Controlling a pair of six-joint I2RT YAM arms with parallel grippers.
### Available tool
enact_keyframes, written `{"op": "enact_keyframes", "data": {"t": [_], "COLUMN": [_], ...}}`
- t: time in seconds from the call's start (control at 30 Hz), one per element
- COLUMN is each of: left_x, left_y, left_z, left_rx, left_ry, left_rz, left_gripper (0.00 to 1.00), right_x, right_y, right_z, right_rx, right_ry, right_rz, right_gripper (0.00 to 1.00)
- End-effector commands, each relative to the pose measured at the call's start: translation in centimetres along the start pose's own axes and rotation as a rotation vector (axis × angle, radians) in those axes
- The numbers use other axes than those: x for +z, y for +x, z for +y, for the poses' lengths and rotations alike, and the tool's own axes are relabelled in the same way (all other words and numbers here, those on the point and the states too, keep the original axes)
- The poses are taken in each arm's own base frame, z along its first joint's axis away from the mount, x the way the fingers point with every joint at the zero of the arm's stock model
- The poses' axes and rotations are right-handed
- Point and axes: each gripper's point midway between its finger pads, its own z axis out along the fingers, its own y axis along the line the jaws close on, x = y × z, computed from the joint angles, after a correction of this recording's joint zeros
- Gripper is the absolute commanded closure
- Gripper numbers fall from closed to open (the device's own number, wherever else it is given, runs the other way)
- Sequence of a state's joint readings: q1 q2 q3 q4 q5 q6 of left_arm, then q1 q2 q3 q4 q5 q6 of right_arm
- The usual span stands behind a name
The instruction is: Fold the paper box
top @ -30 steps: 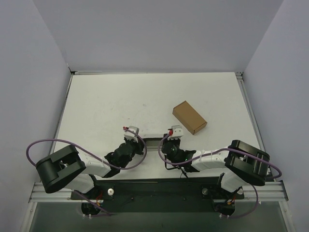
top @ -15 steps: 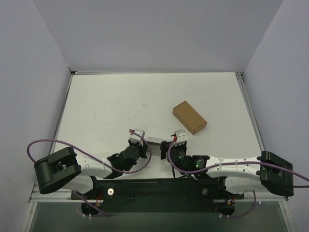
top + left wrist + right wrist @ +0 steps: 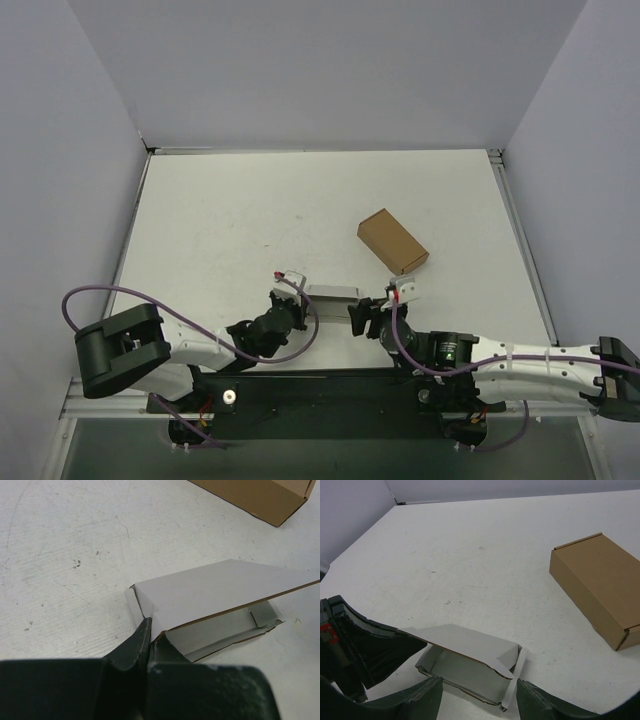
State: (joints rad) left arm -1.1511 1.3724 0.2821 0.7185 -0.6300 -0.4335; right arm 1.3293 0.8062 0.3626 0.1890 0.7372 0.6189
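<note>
**Left hand point(image 3: 149, 640) pinches the paper box point(image 3: 220, 590); right hand point(image 3: 479, 682) stands spread**

The left hand's two dark fingers are pressed together on a corner of the paper box, clamping the edge where the top panel meets a side wall. Seen from the left wrist, the box runs away from this hand to the right. It is partly folded: a white-grey top panel slopes over an open tray, with a brown cut edge showing and a small tab turned up at the end farthest from the hand.

The right hand is spread wide. In its own wrist view its two fingers sit apart, one to each side of the box's near edge, and neither clearly touches the card. The box lies just ahead of this hand, its lid flap lifted over the shallow tray.

From above, the paper box point(image 3: 333, 293) rests on the tabletop point(image 3: 230, 210) between the two hands, the left hand point(image 3: 297, 300) at one end and the right hand point(image 3: 372, 315) near the other. A closed brown box point(image 3: 392, 242) lies beyond the right hand, apart from the paper box.
</note>
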Motion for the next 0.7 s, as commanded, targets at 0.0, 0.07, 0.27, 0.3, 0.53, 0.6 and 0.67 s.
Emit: {"op": "enact_keyframes", "data": {"t": [0.0, 0.07, 0.27, 0.3, 0.53, 0.6, 0.67], "left_x": [-1.0, -1.1, -1.4, -1.5, -1.7, -1.9, -2.2], "left_y": [4.1, 4.4, 5.1, 5.2, 5.0, 4.8, 4.8], "left_z": [1.6, 1.4, 0.9, 0.9, 0.1, 0.0, -0.2], "left_rx": [0.139, 0.152, 0.184, 0.189, 0.192, 0.196, 0.205], "left_ry": [-0.034, -0.027, -0.012, -0.011, 0.019, 0.024, 0.044], "left_rz": [0.14, 0.145, 0.162, 0.166, 0.187, 0.194, 0.204], "left_gripper": [1.0, 1.0, 1.0, 1.0, 1.0, 0.84, 0.73], "right_x": [0.7, 1.3, 4.5, 4.9, 5.6, 5.6, 5.6], "right_y": [-2.1, -2.8, -2.0, -1.1, 2.4, 3.1, 3.5], "right_z": [0.3, 0.9, 1.3, 1.2, 0.1, -0.4, -0.9], "right_rx": [-0.005, 0.02, 0.036, 0.016, 0.018, 0.023, 0.019], "right_ry": [0.04, 0.041, 0.067, 0.081, 0.136, 0.157, 0.176], "right_rz": [-0.043, -0.046, 0.024, 0.044, 0.127, 0.139, 0.144], "right_gripper": [0.39, 0.39, 0.4, 0.4, 0.4, 0.4, 0.4]}}
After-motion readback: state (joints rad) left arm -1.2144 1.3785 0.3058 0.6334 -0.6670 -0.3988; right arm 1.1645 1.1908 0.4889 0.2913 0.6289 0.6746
